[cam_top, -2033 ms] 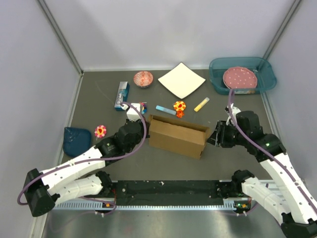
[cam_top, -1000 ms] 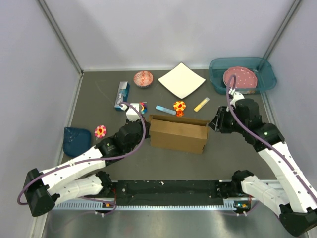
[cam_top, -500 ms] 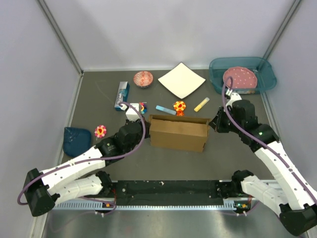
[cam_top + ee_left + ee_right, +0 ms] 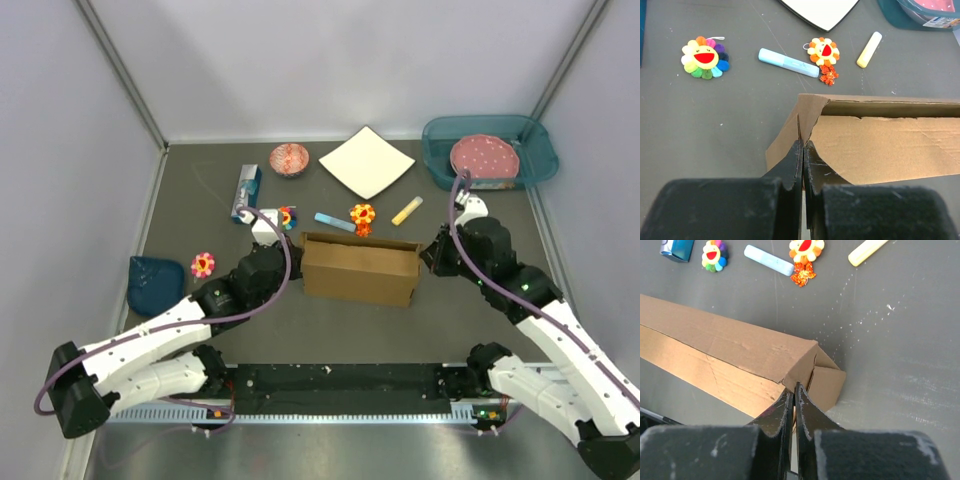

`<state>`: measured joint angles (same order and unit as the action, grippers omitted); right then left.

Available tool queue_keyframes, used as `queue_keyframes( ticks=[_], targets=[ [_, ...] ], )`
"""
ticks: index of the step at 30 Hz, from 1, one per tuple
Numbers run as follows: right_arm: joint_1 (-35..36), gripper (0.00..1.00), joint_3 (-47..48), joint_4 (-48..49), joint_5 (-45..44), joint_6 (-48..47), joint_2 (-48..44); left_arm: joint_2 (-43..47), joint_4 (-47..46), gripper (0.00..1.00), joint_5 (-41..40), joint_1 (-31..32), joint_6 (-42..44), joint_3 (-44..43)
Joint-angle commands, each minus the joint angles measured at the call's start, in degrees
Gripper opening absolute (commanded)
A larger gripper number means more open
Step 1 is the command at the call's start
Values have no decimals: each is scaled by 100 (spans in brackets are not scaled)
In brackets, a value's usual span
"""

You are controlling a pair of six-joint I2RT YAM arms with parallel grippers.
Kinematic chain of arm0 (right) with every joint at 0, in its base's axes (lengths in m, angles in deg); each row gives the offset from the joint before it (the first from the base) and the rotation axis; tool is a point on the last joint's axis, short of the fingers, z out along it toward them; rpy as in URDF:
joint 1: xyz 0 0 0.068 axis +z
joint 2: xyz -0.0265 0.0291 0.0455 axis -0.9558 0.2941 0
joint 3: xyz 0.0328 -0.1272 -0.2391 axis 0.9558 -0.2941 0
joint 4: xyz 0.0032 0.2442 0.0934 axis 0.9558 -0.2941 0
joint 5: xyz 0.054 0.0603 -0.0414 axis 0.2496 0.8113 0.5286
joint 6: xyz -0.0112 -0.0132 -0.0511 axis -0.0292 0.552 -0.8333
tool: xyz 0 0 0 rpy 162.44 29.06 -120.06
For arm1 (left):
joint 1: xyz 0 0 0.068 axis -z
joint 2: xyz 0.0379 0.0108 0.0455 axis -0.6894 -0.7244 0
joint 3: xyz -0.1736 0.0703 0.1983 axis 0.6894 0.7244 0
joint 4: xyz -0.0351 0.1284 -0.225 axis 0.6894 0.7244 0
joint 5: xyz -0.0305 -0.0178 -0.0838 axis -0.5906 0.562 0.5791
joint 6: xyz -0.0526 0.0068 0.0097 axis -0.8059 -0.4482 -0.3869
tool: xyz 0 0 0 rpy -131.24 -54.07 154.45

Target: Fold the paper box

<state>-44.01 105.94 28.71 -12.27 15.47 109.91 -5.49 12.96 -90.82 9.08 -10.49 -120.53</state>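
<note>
The paper box sits mid-tabletop, caught between the two pincers. The left pincer is at its 9 o'clock end and the right pincer at its 3 o'clock end.

In the left wrist view the left pincer is squeezed narrow, its fingers pressed onto the thin cardboard edge at the box's left corner. In the right wrist view the right pincer is likewise closed tight, nipping the corner where the end flap meets the long wall.

Seen from above, the box's long axis runs from 9 to 3 o'clock, with the right end swung a touch toward the arm bases. Its open side faces up, and the far long wall stands upright.

The left arm reaches low and long from 7 o'clock, its wrist nearly level and aimed at 3 o'clock. The right arm comes in from 5 o'clock, elbow bent, with its wrist turned toward 9 o'clock.

An orange flower toy and a light-blue marker lie just beyond the box at 12 o'clock, apart from it.
</note>
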Motion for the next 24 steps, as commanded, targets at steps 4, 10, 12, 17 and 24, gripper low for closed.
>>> queue_keyframes(
  ticks=[4,10,12,17,24],
  targets=[
    [653,0,-136,-1380,-616,562,343,-39,1249,0,366,33,-32,372],
    [978,0,-127,-1697,-1109,826,606,-21,1258,0,348,33,-23,345],
    [1014,0,-100,-1750,-1197,888,712,-4,1301,0,340,33,-32,310],
    [1014,0,-83,-1750,-1276,905,669,198,1495,12,234,33,12,214],
    [1014,0,-65,-1750,-1259,923,678,743,1477,37,76,25,39,187]
  ],
)
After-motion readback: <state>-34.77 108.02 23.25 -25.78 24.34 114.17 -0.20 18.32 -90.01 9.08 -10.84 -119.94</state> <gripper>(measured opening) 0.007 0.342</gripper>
